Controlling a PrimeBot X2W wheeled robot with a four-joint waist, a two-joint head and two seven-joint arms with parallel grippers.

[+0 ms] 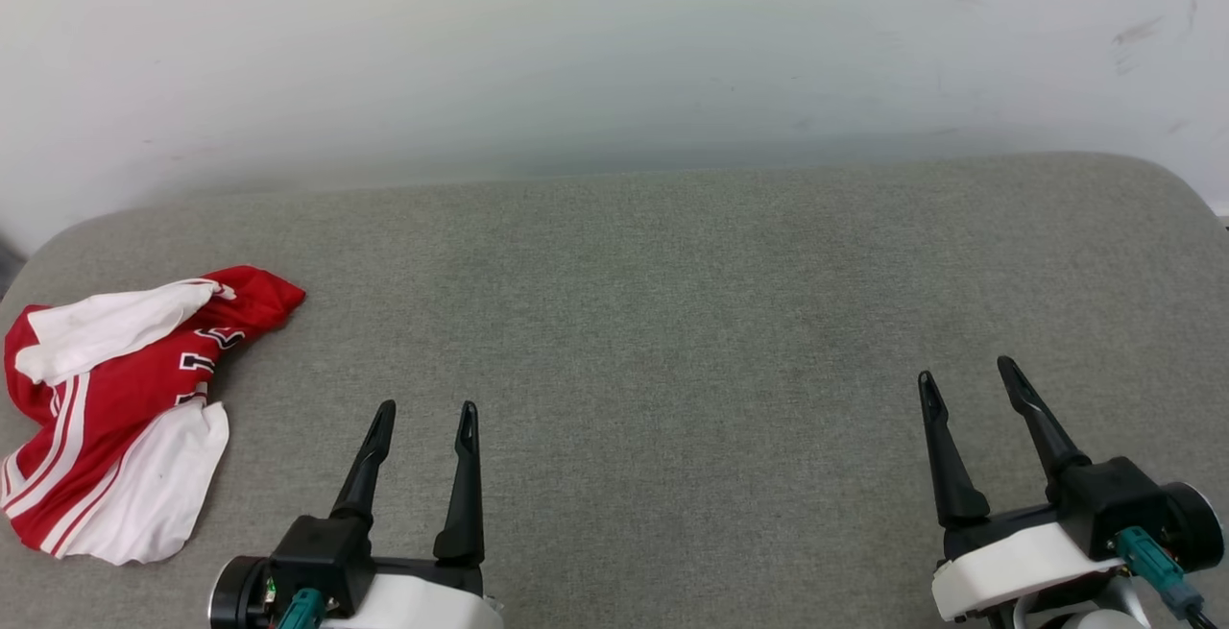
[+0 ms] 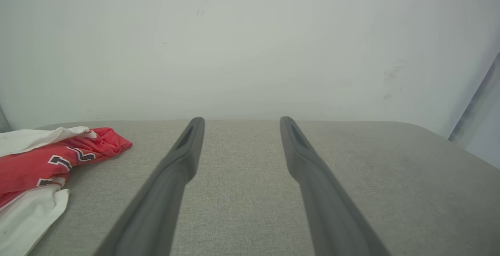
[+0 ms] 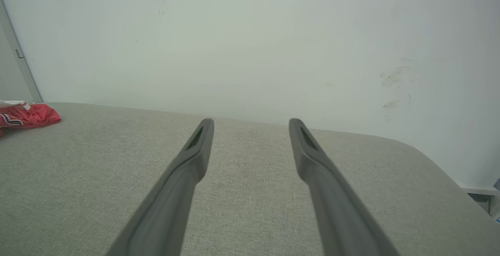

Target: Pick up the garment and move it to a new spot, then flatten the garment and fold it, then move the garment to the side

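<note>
The garment (image 1: 115, 399), a red jersey T-shirt with white sleeves and black-and-white lettering, lies crumpled at the left end of the grey cushioned surface (image 1: 672, 322). It also appears at the left edge of the left wrist view as the garment (image 2: 43, 162), and far left in the right wrist view as the garment (image 3: 27, 116). My left gripper (image 1: 426, 410) is open near the front edge, to the right of the garment and apart from it, holding nothing. My right gripper (image 1: 966, 372) is open at the lower right, far from the garment. Both point toward the wall.
A pale wall (image 1: 614, 53) with faint scuff marks rises right behind the cushioned surface. The surface has rounded corners at its left and right ends. A wide stretch of bare grey fabric lies between the two grippers.
</note>
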